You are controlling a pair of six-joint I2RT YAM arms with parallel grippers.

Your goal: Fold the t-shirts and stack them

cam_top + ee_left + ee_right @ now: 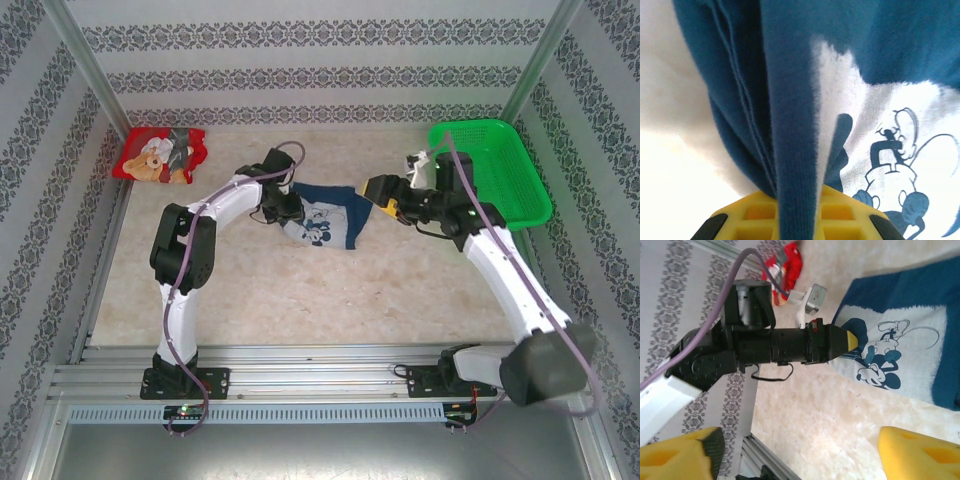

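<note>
left jaws are clamped on a bunched fold of the dark navy blue cloth t-shirt with a white cartoon-mouse print (790, 125). the cloth runs down between the yellow fingers (850, 217) in several layers, and that is where trouble could start. a grip on a thick, uneven bunch may let the inner layers slide out under a pull, or drag the whole shirt into a rope instead of a flat fold.

right jaws stand wide apart and hold nothing. their yellow fingertips (920, 455) have only the pale marbled counter (300, 290) between them, with the shirt's edge a little ahead. from above they sit at the shirt's right edge, and i cannot tell whether they touch it. if they close from there they may catch only the top layer or miss the hem, so the two ends would lift unevenly.

the navy shirt lies crumpled mid-counter between the two arms, print up. both wrists are near each other across it, so a careless inward move could knock them together.

farther back, the red cloth t-shirt with a teddy-bear print (160, 155) lies in the far left corner, well apart from the navy one, so stacking means a long carry that could undo a loose fold. the green plastic mesh basket (505, 170) sits at the far right.
</note>
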